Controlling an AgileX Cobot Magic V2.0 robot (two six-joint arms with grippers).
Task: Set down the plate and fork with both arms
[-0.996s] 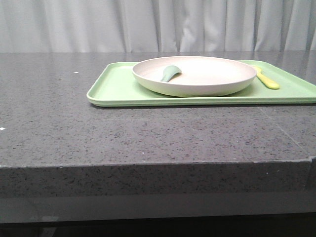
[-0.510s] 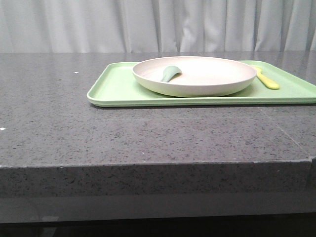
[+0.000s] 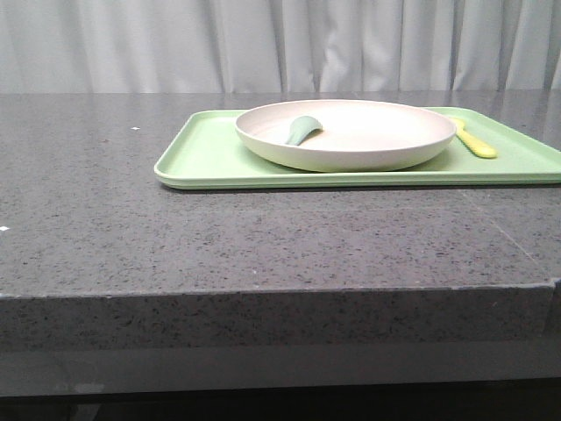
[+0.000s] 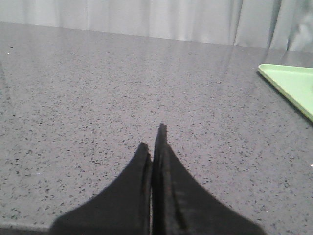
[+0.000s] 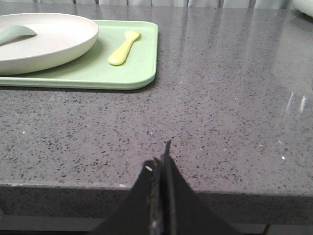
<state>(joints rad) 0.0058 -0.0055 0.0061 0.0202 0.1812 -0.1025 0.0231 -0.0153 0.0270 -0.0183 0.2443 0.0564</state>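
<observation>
Surface: dark grey speckled stone-look table [image 3: 263,237], square front edge visible in the front view; pale pleated curtain [image 3: 280,44] behind it.

Tray: light green rectangular tray with a low raised lip [image 3: 206,158], flat on the table, right of centre in the front view. One corner shows in the left wrist view [image 4: 288,81]; its near right corner shows in the right wrist view [image 5: 142,63].

Plate: large round shallow off-white plastic-look plate with raised rim [image 3: 368,136], seated on the tray, covering its middle portion. Upright, level. Also seen in the right wrist view [image 5: 54,41].

Grey-green utensil: dull grey-green short utensil [image 3: 302,130] lying inside the plate, left of the plate's centre, one end propped against the inner rim; rounded end shows in the right wrist view [image 5: 14,33].

Fork: small slim pale-yellow plastic fork [image 3: 473,140], flat on the bare tray just beside the plate's right edge; contact with the plate cannot be confirmed. Long axis runs near-to-far across the tray, angled slightly. In the right wrist view [image 5: 123,47] the broad rounded end lies toward the tray's near edge and the narrower end points away toward the curtain. Tines not resolvable.

Left gripper: black fingers [image 4: 152,147] pressed together, no gap, nothing between them; low over bare table, well apart from the tray.

Right gripper: black fingers [image 5: 162,164] closed tight, empty; at the table's front edge, well apart from the tray corner and fork.
</observation>
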